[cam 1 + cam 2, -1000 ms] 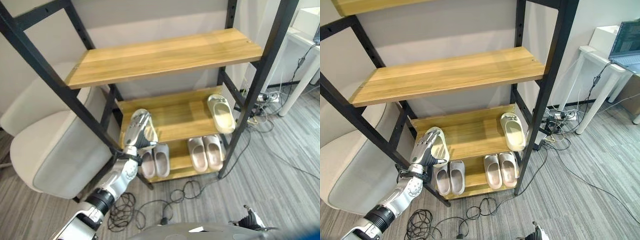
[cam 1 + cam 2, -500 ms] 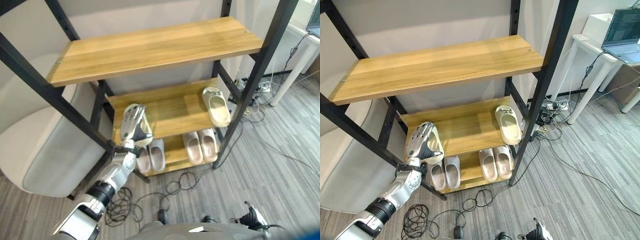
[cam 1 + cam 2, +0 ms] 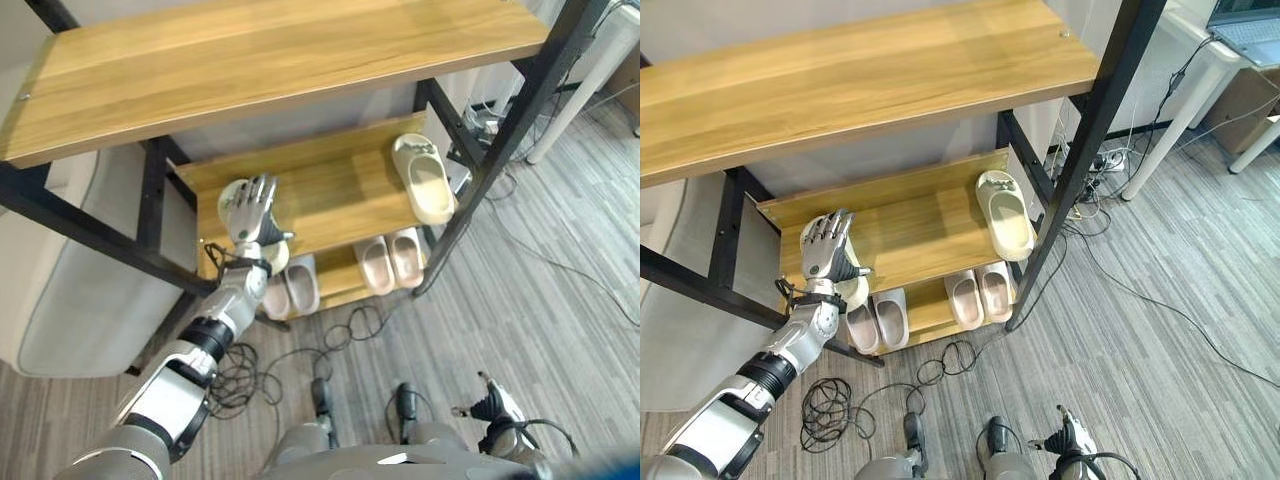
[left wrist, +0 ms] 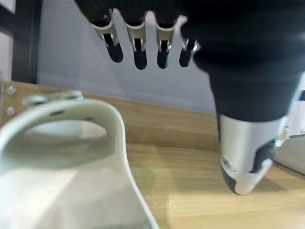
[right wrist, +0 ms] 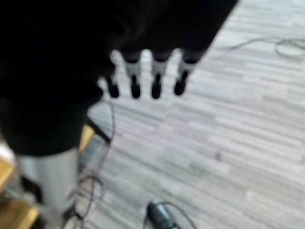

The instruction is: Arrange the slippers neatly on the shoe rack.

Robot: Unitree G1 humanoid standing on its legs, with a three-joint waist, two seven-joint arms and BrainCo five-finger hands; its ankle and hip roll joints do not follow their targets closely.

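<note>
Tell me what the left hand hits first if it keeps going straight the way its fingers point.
Most likely the wall behind the rack. The left hand is open above the cream slipper on the middle shelf, fingers aimed at the back. Depth is unclear.

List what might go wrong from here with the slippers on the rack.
1. The cream slipper under the open left hand sits at the middle shelf's left front corner; withdrawing carelessly may knock it off.
2. Its mate lies far right on that shelf, so the pair stays split.

Pale slippers (image 3: 424, 178) on shoe rack (image 3: 330, 200)
</note>
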